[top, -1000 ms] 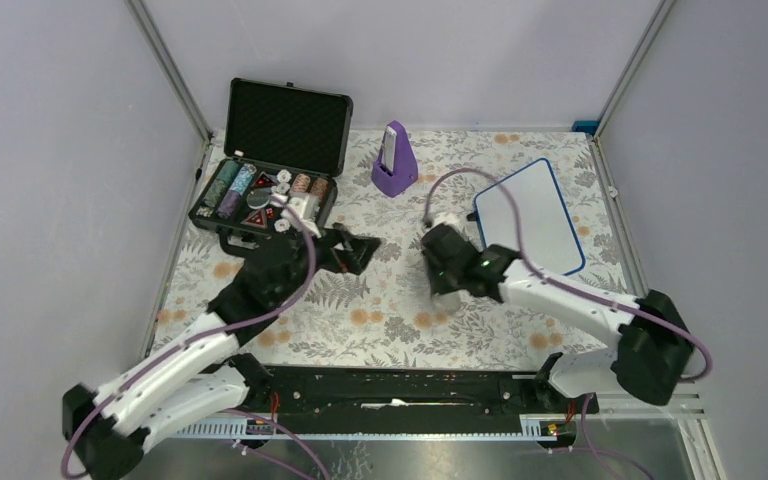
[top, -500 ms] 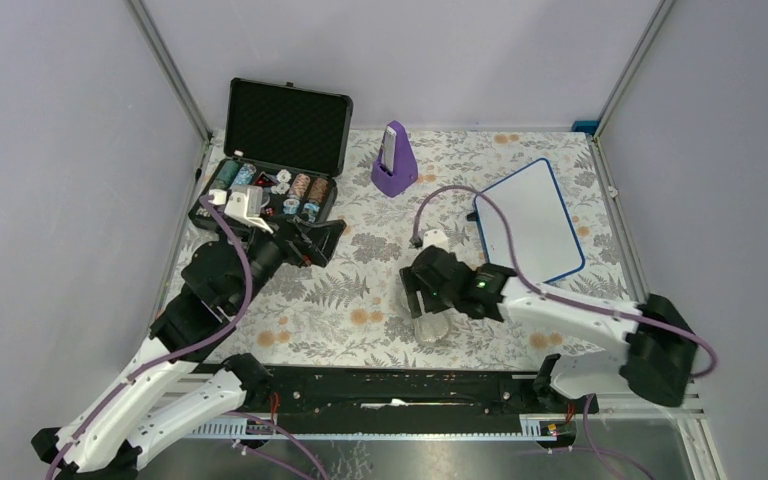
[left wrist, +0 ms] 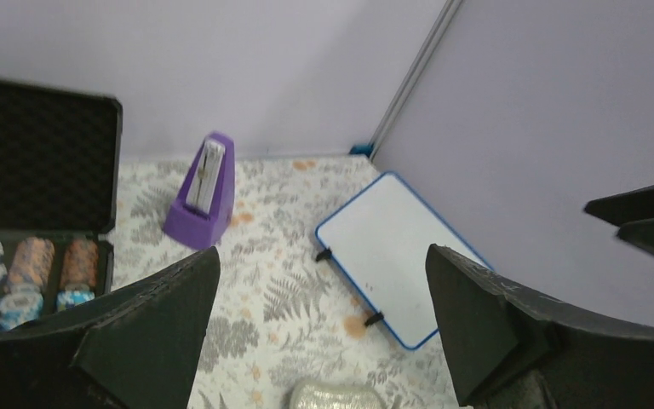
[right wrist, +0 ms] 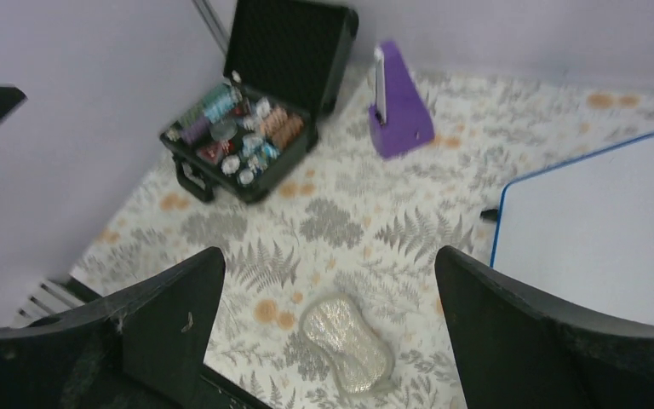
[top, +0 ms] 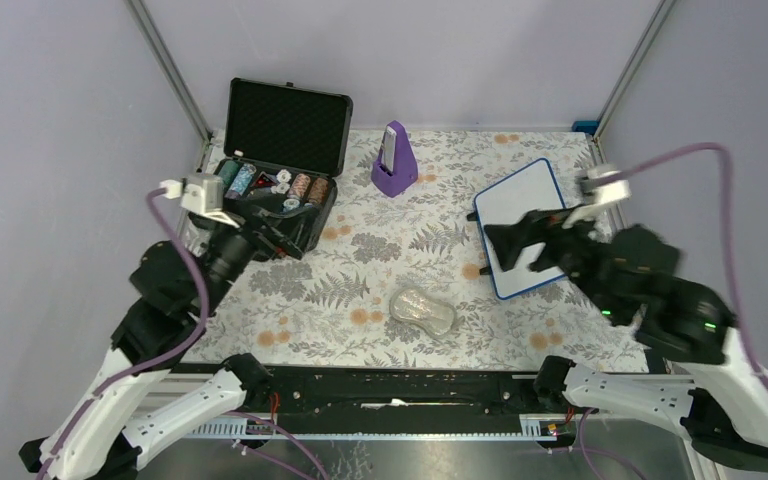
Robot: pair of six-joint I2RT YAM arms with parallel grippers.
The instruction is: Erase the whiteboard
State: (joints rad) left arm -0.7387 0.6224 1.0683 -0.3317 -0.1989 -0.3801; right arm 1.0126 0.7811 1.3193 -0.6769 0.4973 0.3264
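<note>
The whiteboard [top: 532, 192], white with a thin blue rim, lies flat at the right of the table; its face looks blank apart from tiny specks [left wrist: 396, 256] [right wrist: 596, 234]. My right gripper [top: 510, 248] hangs open and high over the board's near corner, holding nothing. A pale, lumpy cloth pad [top: 422, 310] lies loose on the patterned tablecloth near the middle front, between the right wrist's fingers [right wrist: 330, 253] but far below them. My left gripper [top: 303, 232] is open and empty, raised beside the black case. The pad shows at the bottom edge in the left wrist view [left wrist: 336, 396].
An open black case [top: 270, 190] with poker chips stands at the back left. A purple metronome [top: 393, 160] stands at the back centre. Grey walls with metal posts close the table on three sides.
My right gripper opened and let go of the cloth pad, which now lies on the table, then rose and swung right over the whiteboard. The left arm drew back to the left.
</note>
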